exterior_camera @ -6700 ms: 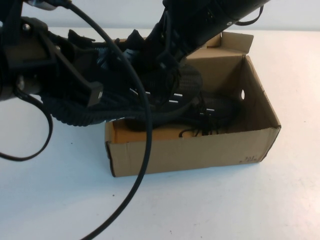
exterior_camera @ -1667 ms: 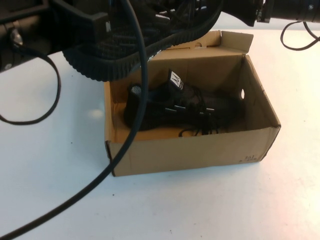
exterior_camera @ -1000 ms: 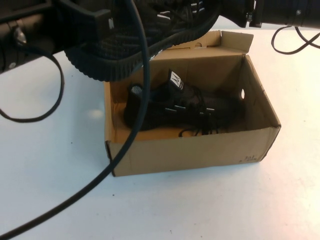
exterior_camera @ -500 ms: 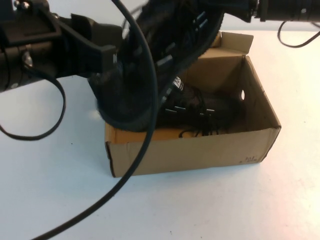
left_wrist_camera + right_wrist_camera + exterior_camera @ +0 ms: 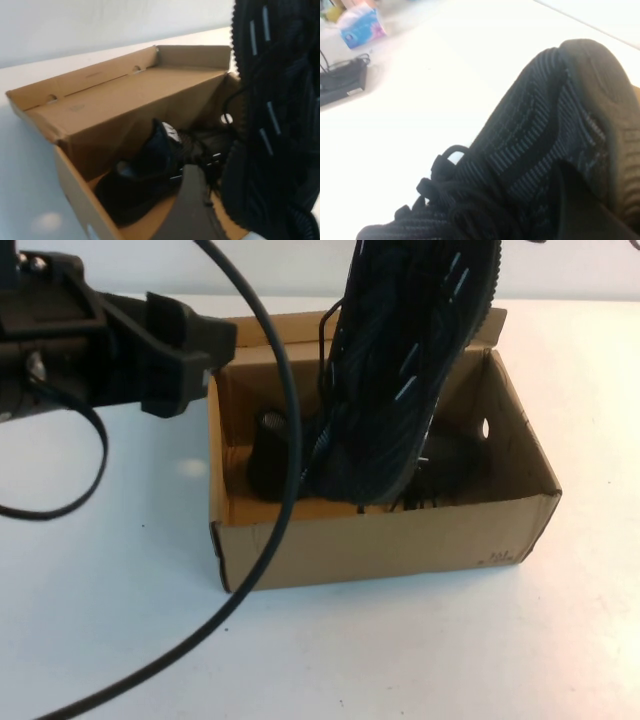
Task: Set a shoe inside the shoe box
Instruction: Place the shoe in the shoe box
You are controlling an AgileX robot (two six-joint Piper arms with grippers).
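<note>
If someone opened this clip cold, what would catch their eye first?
A black shoe hangs almost on end over the open cardboard box, its lower end not yet inside, with the right tool against it. A second black shoe already lies in the box. The left tool, open, sits just left of the box.

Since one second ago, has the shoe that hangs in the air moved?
Yes. The shoe has swung from lying across the box's back-left corner to standing steeply, its lower end now over the shoe box, above the other shoe.
</note>
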